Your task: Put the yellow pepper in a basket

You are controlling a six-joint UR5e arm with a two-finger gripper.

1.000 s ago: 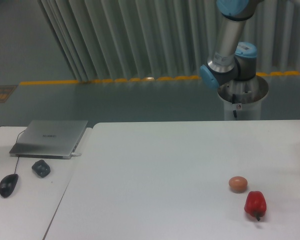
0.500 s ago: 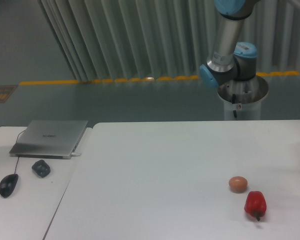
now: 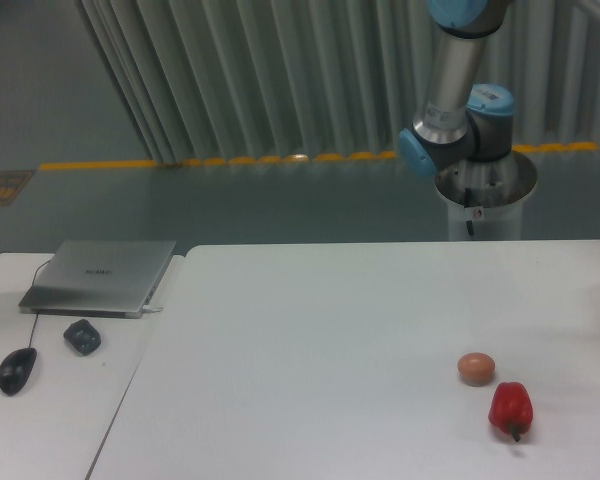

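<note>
The yellow pepper is out of view, and so is the basket. My gripper does not show either; only the arm's base and lower links rise at the back right and leave the frame at the top. A red pepper lies on the white table near the front right. A small tan-orange egg-shaped ball sits just left of and behind it.
On the lower table at the left are a closed grey laptop, a dark crumpled object and a black mouse. The arm's pedestal stands behind the white table's far edge.
The upper arm link has shifted slightly at the top of the frame. The objects on the table have not moved.
</note>
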